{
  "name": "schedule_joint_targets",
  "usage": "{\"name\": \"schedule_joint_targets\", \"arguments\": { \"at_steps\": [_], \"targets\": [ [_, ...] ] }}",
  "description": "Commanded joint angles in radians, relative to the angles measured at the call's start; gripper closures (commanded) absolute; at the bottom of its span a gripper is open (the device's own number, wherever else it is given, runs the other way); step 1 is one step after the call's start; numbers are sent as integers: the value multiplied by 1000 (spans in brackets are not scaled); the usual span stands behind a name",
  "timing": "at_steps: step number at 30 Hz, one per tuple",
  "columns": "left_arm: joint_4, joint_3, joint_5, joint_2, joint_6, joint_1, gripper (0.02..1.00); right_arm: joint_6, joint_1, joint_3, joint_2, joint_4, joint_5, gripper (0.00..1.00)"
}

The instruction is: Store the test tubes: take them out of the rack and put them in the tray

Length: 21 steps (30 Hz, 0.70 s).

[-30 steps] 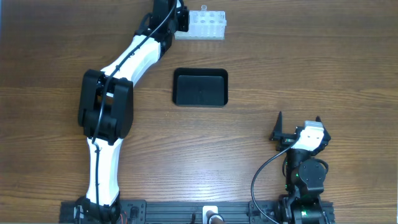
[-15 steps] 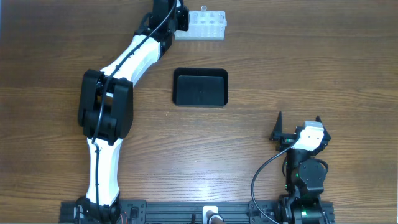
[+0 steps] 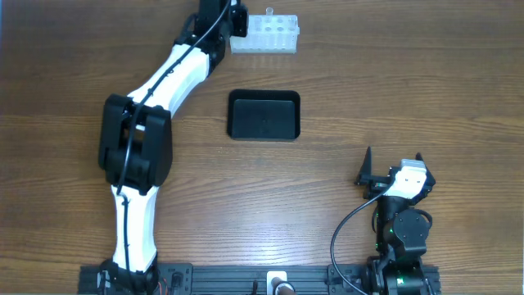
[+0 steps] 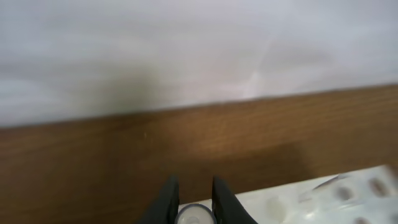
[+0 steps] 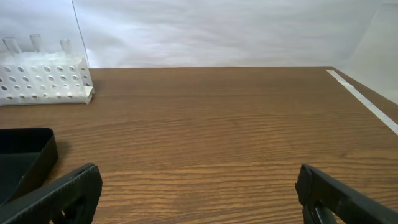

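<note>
Wooden table (image 3: 426,98), black tray (image 3: 264,115) with no tubes in it: storing not yet begun.
Your white rack (image 3: 264,34) stands beyond the tray, apart from it, with tubes upright in it. Your right gripper (image 5: 198,180) sits well to the near side of the tray, fingers spread wide and holding nothing. Your left gripper (image 4: 194,183) is at the rack's end, fingers apparently pinching the rim of one test tube (image 4: 194,214). No obstruction noted between rack and tray.

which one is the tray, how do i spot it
On the wooden table, find the white rack at the far edge. The tray lies near it toward the middle: a shallow rectangle, black and empty, where the rack is white with holes.
</note>
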Motion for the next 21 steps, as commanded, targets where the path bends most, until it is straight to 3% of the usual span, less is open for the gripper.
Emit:
{"name": "schedule_joint_targets", "arguments": {
  "at_steps": [1,8,16,21],
  "targets": [
    [0,21,-12,-177,34,-7,875,8,-7,-8,-9,0,-7,9],
    [-115,21,-15,-354,54,-31,869,8,-7,-8,-9,0,-7,9],
    [-579,20,7,-453,-244,-68,941,8,-7,-8,-9,0,-7,7],
    [-685,-26,6,-387,-263,-118,917,8,-7,-8,-9,0,-7,7]
  ]
}}
